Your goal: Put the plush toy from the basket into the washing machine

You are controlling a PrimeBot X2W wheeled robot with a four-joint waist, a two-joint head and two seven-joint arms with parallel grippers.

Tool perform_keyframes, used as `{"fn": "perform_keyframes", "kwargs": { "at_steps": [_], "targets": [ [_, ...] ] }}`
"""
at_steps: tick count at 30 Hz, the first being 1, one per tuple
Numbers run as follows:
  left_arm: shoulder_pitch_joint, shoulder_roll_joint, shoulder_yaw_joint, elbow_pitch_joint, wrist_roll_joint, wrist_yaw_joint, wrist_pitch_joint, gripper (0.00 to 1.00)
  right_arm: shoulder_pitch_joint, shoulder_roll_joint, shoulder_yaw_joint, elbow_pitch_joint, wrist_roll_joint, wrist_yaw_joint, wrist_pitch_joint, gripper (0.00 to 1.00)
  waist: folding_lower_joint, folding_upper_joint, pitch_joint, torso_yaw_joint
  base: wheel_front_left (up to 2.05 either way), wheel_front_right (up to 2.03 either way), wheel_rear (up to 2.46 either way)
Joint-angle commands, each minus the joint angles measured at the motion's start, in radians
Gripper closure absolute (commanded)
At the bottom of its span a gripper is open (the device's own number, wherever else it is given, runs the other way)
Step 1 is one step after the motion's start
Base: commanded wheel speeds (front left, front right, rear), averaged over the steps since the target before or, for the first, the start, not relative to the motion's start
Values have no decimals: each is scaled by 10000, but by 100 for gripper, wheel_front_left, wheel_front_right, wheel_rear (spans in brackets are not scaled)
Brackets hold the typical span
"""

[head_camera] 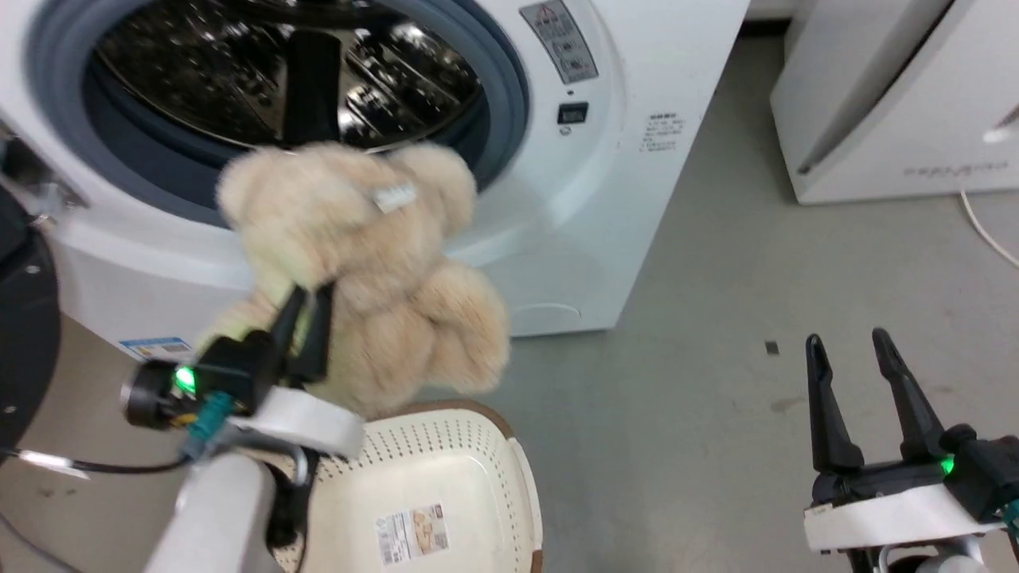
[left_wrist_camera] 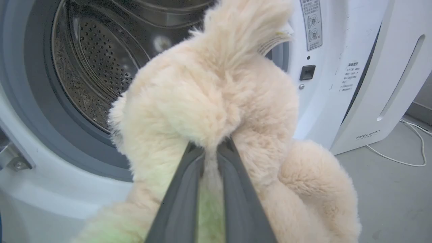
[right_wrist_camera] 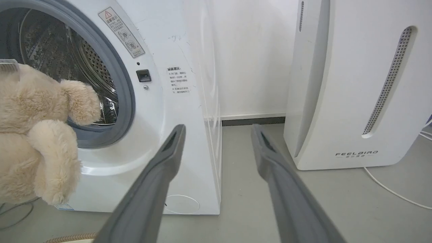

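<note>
Where the left gripper (head_camera: pixel 306 298) bites: its two dark fingers are pinched together on a fold of the plush toy (head_camera: pixel 374 263), with fur bulging on either side of them in the left wrist view.
Plush toy: held in the air above the basket (head_camera: pixel 493 446), clear of it, and hanging in front of the washing machine (head_camera: pixel 605 199).
Toy against the opening: its upper part overlaps the lower arc of the grey door ring (head_camera: pixel 509 95); whether fur touches rubber cannot be told. It is outside the drum (head_camera: pixel 239 72).
White tag (head_camera: pixel 396 196): on the toy's upper side, facing the head camera.
Basket: on the floor (head_camera: pixel 756 278) below the toy, with a label (head_camera: pixel 411 532) on its bottom.
Right gripper (head_camera: pixel 846 341): fingers spread wide with nothing between them, low at the right over the floor, well apart from the toy.
Right wrist view: the fingers point toward the gap between the washer and the white appliance (head_camera: pixel 892 95) with a slanted front.
Cable (head_camera: pixel 983 227): white, lying on the floor beside that appliance.
</note>
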Motion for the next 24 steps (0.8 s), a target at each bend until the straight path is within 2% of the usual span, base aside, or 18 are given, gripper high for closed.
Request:
{"fn": "perform_keyframes", "kwargs": {
  "at_steps": [1,6,11,18,19,24],
  "targets": [
    [-378,137,160,-165,-72,39,-49,100,-258,-2,8,-84,58,-9,-46,0,1,0,458,-263,0,0,0],
    [-1697,679,697,-397,-241,33,411,100,-678,-2,51,-308,160,-9,-46,0,1,0,1496,-650,0,0,0],
    [-3742,1485,951,-106,-150,-236,1209,100,-1182,-2,97,-523,367,-9,-46,0,1,0,2699,-1052,0,0,0],
    [-7019,2624,906,1040,344,-695,2080,100,-1788,-2,202,-700,887,-9,-46,0,1,0,4177,-1638,0,0,0],
    [-7019,2624,906,1040,344,-695,2080,100,-1788,-2,202,-700,887,-9,-46,0,1,0,4177,-1638,0,0,0],
    [-9121,3123,645,2252,761,-896,2438,100,-2027,-2,339,-743,1208,-9,-46,0,1,0,4955,-1961,0,0,0]
  ]
}}
